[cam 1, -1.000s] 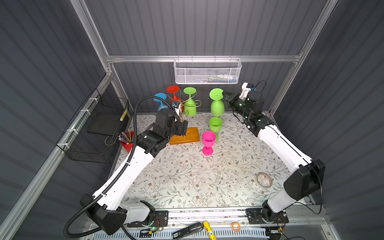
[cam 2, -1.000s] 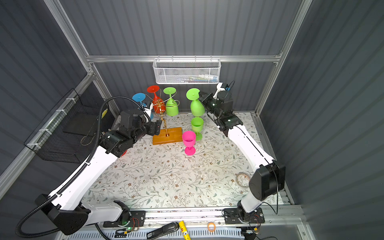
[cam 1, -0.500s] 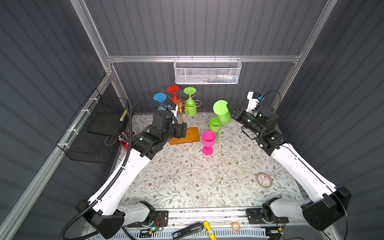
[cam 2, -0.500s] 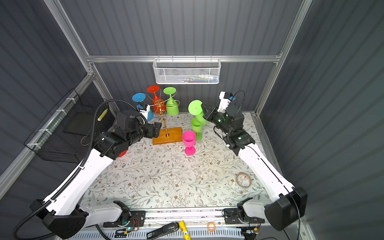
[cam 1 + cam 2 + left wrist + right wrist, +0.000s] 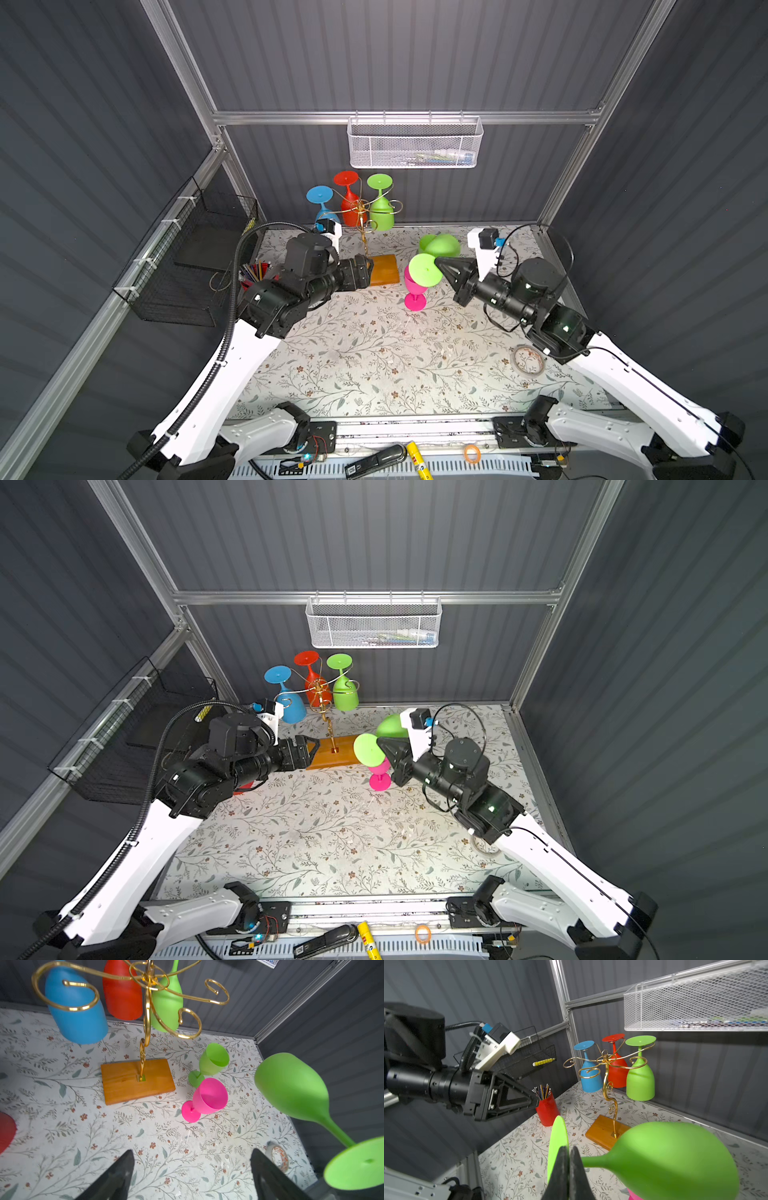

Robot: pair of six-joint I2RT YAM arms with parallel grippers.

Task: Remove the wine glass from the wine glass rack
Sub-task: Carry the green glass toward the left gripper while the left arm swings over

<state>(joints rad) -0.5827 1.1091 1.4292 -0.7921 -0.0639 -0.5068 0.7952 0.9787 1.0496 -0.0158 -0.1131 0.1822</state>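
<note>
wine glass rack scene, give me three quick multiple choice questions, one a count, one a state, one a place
1. How many glasses hang on the wine glass rack?
A. two
B. three
C. five

2. The right claw is
A. open and empty
B. shut on the stem of a green wine glass
C. shut on the rack's post

3. Where is the pink glass?
A. upright on the table
B. hanging on the rack
C. held in the right claw

Answers:
1 B: a blue glass, a red glass and a hanging green glass hang upside down.
2 B: it pinches the stem beside the foot.
3 A: its foot rests on the floral surface.
</note>
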